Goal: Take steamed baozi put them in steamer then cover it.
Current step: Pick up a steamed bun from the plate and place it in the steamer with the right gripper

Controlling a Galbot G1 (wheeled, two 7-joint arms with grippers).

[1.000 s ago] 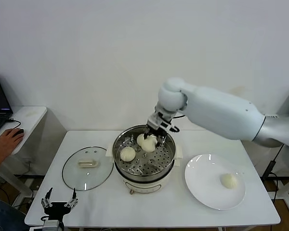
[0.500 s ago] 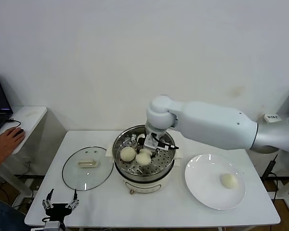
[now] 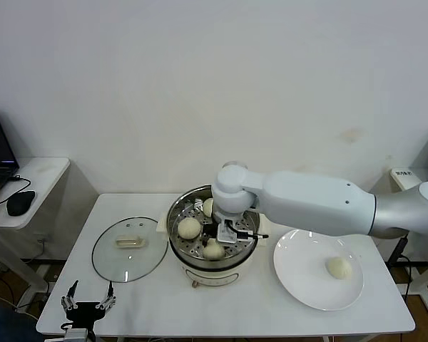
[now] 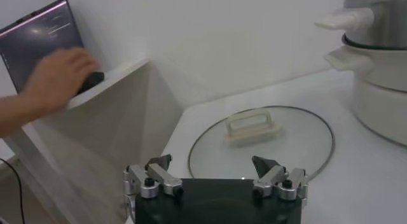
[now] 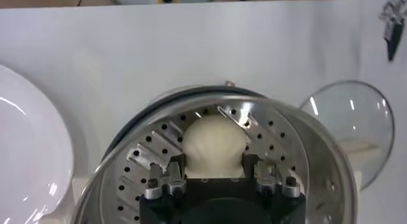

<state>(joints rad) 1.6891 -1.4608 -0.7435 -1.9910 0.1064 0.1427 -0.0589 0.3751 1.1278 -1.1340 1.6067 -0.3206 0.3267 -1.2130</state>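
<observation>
**Third bun going down into the steamer**

Head view, centre of frame: right gripper [image 3: 224, 238] is down inside the steamer [image 3: 251, 251], clenched on a baozi [image 3: 214, 250] at the near edge of the perforated tray. Right wrist view confirms it — the bun [image 5: 214, 146] sits between the two fingers [image 5: 173, 169], resting on or just above the holes; contact with the tray I cannot tell.

Two other buns are already on the tray: one at centre-left [image 3: 189, 227], one toward the back [image 3: 207, 206], partly hidden by the arm. A fourth bun [image 3: 338, 267] lies alone on the white plate [image 3: 294, 268], lower right of the frame, well apart from the pot.

The cover [image 3: 129, 248] lies flat on the table left of the steamer, handle up. Left gripper [image 3: 87, 302] waits at the lower left, near the table's front edge, jaws spread wide and holding nothing; its wrist view looks across at the lid [image 4: 261, 139].

Step in hand, by my reading: placing bun three. Next move calls for letting go and lifting straight up clear of the pot wall, then crossing to the plate for the last bun — the cover comes only after that
</observation>
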